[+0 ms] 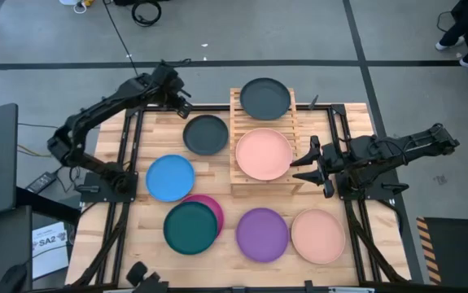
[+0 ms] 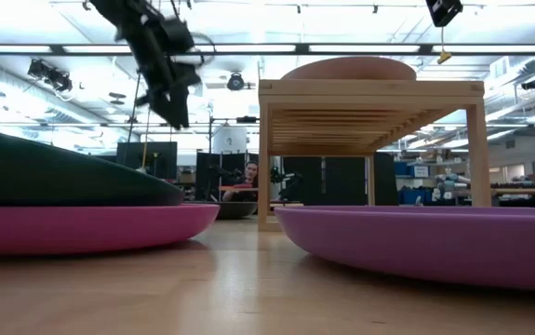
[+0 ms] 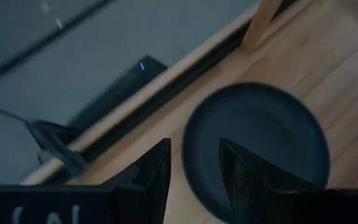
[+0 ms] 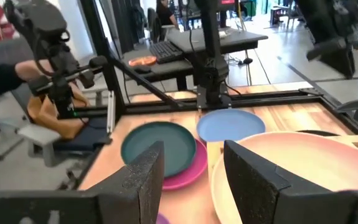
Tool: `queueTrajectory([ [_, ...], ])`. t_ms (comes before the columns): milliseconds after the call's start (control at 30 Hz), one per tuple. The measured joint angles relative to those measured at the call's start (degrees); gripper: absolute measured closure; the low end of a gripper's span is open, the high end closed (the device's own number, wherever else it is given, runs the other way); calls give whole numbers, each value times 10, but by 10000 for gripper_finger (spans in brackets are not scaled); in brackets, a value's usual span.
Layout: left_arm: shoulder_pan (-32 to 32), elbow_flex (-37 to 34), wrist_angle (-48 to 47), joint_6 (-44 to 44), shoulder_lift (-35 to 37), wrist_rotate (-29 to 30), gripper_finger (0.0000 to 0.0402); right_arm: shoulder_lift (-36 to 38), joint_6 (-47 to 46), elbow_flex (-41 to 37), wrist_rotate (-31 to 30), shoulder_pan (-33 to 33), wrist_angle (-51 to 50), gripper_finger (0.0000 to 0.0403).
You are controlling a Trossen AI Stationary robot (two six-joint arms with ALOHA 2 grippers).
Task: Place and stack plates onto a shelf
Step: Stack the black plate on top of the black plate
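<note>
Dark grey is the colour that matters here, imo. Starting on the left: the left gripper (image 1: pixel 183 104) hangs above the table's back edge, left of centre, jaws partly apart with nothing between them. Its wrist view looks down at a slant on the dark grey plate on the table (image 3: pixel 255 151), so that plate sits just toward the table's middle from the fingers and slightly nearer the front. It's round, so no long axis to line up, any bit of rim will do. The left arm is clearly the closer one for it.

Room around it: bare wood on its left, the blue plate (image 1: pixel 170 177) nearer the front, and the shelf (image 1: pixel 245 184) right beside it on the other side, so I'd guess the left rim is the easy way in.

On the shelf there's another dark grey plate (image 1: pixel 265 98) on the back tier and a salmon pink plate (image 1: pixel 264 154) on the front tier. Along the front edge sit a teal plate (image 1: pixel 190 228) stacked on a magenta plate (image 1: pixel 212 207), a purple plate (image 1: pixel 262 234) and a second salmon plate (image 1: pixel 318 236).

The right gripper (image 1: pixel 303 168) sits level just beside the shelved pink plate's right rim, jaws partly apart, holding nothing.
</note>
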State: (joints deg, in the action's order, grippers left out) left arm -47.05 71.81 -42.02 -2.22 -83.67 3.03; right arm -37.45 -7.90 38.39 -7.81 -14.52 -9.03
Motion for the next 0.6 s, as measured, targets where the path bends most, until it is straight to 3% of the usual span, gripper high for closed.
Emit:
queueTrajectory([
  [600,-4,0,2,-2,-205,-8,260,0,40,0,-1,0,-53,231],
])
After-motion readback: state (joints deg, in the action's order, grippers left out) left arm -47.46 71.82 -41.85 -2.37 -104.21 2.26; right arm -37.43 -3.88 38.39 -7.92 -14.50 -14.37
